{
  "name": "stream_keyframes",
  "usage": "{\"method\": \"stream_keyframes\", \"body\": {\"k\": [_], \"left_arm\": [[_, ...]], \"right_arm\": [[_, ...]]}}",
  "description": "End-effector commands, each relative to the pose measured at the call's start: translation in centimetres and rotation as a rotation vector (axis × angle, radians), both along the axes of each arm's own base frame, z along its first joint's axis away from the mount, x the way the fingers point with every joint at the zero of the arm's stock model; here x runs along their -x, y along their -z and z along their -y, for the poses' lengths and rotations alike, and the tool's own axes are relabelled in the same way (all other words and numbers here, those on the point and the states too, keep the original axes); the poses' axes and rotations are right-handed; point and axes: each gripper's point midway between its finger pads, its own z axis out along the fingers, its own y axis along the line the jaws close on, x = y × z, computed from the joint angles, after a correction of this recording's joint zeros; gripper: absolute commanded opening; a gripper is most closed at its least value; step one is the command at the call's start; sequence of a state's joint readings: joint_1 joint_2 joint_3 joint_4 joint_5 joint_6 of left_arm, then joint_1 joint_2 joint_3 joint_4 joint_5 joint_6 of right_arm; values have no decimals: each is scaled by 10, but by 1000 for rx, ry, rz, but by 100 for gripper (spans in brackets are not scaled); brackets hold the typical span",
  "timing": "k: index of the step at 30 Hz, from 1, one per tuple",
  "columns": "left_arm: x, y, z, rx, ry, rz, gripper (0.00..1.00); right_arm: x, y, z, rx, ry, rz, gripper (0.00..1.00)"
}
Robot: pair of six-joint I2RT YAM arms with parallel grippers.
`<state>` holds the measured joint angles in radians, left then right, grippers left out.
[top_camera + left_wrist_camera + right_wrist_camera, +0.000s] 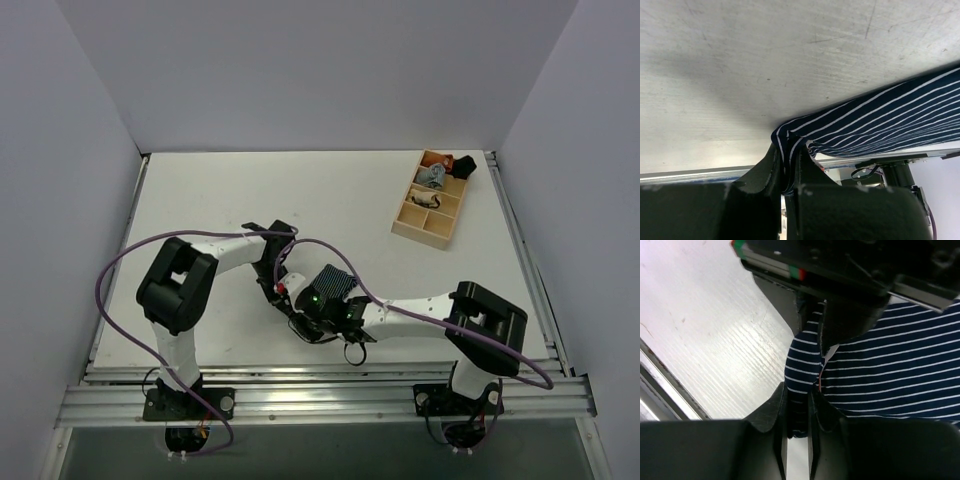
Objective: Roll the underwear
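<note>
The left gripper has its fingers drawn almost together on a corner of the underwear. A thin fold of striped cloth is pinched between the tips, and the rest of the garment spreads away to the right of them over the table. The right gripper is likewise nearly closed, clamping a folded edge of the cloth between its fingers. The body of the garment lies beyond and to the right of them. The other arm's fingers sit just ahead, on the same edge.
</note>
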<state>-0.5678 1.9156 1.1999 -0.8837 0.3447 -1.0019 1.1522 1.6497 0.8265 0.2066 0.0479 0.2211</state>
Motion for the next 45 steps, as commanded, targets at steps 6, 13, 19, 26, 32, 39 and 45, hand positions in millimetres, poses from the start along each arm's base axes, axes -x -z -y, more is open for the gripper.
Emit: {"method": "stream_keyframes", "body": {"k": [6, 13, 19, 26, 32, 39, 45], "left_arm": [[-22, -28, -21, -64, -65, 128, 33], [-32, -53, -19, -34, -106, 278, 51], [-21, -49, -1, 77, -89, 362, 55], [-17, -43, 8, 126, -76, 422, 57], [-15, -27, 8, 107, -74, 407, 59], [-21, -22, 14, 139, -87, 447, 59], [-16, -15, 9, 116, -74, 433, 60]], "right_arm": [[9, 16, 14, -205, 127, -224, 0], [23, 46, 44, -324, 225, -374, 0], [26, 60, 50, -382, 242, -514, 0], [24, 63, 47, -384, 238, -565, 0], [24, 64, 46, -381, 235, -588, 0], [27, 67, 44, -381, 236, -630, 0], [26, 69, 41, -399, 248, -644, 0]]}}
